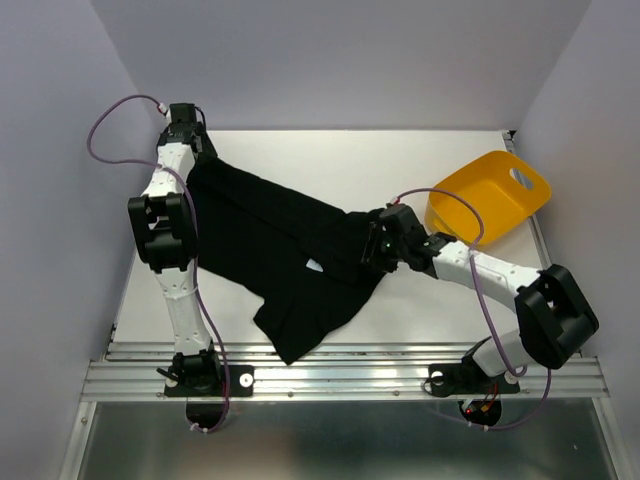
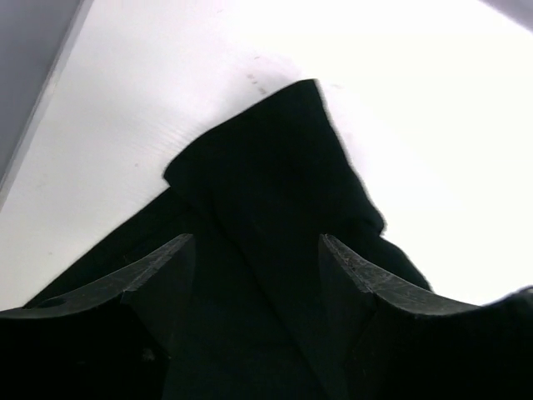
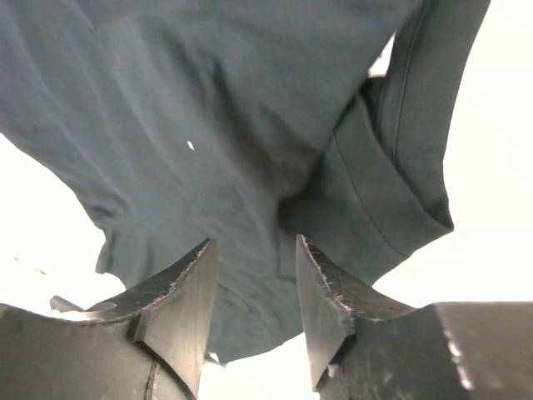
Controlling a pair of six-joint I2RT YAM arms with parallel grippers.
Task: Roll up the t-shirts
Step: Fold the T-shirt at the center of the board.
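Black cloth lies spread out on the white counter (image 1: 420, 170). It is a t-shirt (image 1: 290, 270). It lies slanted, from the far left corner down toward the near middle. It is mostly flat, but it has some bumps and folds, and a small white tag shows near its middle. No part of it is rolled up yet. Only one t-shirt can be seen.

The left pincer (image 2: 256, 237) is at the far left end of the t-shirt, low over a corner of the cloth. Its two fingers stand wide apart. The cloth lies under them and nothing is pinched.

The right pincer (image 3: 256, 240) is at the right edge of the t-shirt, by a folded hem. Its fingers are apart too, but with a smaller gap. The cloth shows past the gap and is not squeezed in it. So neither pincer holds anything.

A yellow tub (image 1: 490, 195) sits tipped at the far right, apart from the t-shirt.

The job looks to be near its start. The t-shirt is laid out, and that is all that is done. The rolling itself is left to do, likely from one end to the other.
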